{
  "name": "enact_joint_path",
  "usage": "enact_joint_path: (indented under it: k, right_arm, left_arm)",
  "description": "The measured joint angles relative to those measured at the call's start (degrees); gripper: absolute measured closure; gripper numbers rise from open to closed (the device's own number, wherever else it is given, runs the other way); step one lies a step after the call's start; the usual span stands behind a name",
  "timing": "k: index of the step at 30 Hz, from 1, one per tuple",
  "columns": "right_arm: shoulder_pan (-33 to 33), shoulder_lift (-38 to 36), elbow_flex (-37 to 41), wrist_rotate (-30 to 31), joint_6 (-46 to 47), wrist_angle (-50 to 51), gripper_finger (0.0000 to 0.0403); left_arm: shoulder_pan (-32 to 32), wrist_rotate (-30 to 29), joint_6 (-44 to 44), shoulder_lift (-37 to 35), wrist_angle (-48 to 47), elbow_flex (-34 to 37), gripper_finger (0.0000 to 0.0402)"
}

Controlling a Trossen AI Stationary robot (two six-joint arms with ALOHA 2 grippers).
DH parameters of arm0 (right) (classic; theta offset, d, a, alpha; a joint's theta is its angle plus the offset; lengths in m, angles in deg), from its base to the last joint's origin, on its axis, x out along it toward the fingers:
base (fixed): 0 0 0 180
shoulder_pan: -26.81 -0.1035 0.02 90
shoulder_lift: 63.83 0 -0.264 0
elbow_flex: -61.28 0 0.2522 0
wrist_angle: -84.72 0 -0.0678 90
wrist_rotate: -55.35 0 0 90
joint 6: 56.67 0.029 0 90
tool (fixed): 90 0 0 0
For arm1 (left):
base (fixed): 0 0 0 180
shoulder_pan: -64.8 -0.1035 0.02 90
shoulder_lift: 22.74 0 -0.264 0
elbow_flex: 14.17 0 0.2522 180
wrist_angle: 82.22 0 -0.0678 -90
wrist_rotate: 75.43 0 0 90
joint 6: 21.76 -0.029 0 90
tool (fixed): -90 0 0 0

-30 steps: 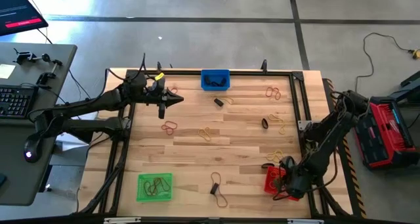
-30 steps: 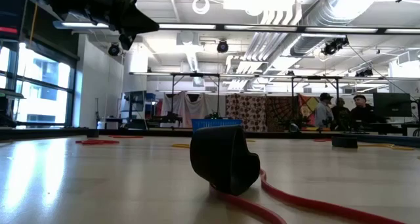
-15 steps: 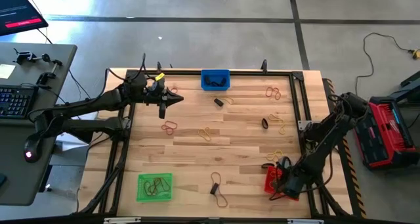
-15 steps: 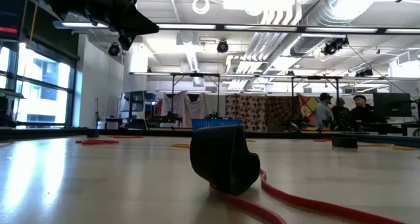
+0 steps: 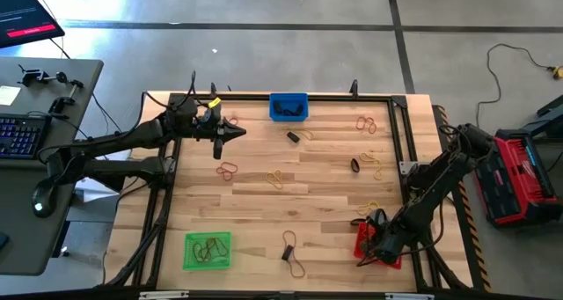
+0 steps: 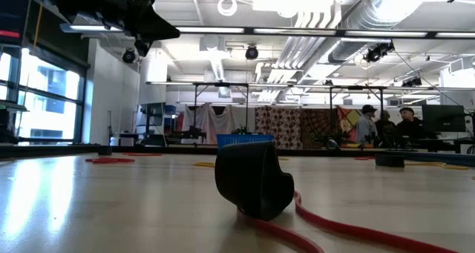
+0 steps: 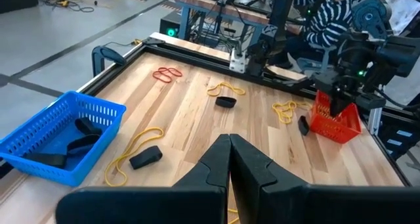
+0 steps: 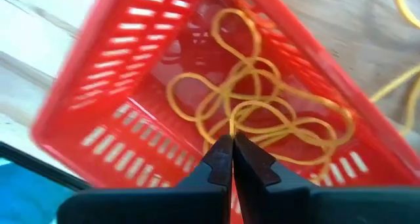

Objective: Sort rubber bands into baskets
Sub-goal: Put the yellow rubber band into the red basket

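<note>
My right gripper hovers over the red basket at the table's near right corner, shut on a yellow rubber band that loops in a tangle inside the basket. My left gripper is shut and empty, held above the table's far left part; it also shows in its wrist view. The blue basket at the far edge holds black bands. The green basket at the near left holds reddish-brown bands. Loose bands lie on the table: reddish, yellow, black. My right gripper pinches a strand of the yellow rubber band between its two fingertips, coming from above and pointing down into the red basket. The rest of the band hangs slack and lies in loops on the basket's floor.
More loose bands lie at the far right, near the red basket and at the near middle. A black band on a red one sits close to the low camera. People stand in the room behind the table.
My right gripper has moved a little toward the table's left and near edges over the red basket, still shut on the yellow band. My left arm has kept still.
</note>
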State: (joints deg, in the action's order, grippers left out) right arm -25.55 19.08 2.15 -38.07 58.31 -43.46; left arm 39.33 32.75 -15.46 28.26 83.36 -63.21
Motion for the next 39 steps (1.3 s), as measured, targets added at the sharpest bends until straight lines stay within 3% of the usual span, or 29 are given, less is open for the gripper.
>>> enact_joint_path:
  k: [8, 18, 33, 39]
  right_arm:
    - [0.00, 0.00, 0.00, 0.45, -3.41, 2.15, 0.0402]
    - [0.00, -0.02, 0.00, 1.71, -14.67, -0.04, 0.0403]
    - [-0.16, -0.02, 0.00, 3.38, -13.02, 0.63, 0.0402]
    - [-0.16, -0.02, 0.00, -0.65, -11.73, -0.85, 0.0363]
  left_arm:
    - [0.00, -0.53, -0.02, 0.00, 0.05, 0.01, 0.0402]
    - [0.02, -0.85, -2.49, 0.00, -4.55, 0.02, 0.0401]
    - [0.02, -5.37, 0.68, 0.00, -5.48, 0.02, 0.0401]
    - [0.27, -4.94, 3.07, 0.00, -5.48, 0.02, 0.0401]
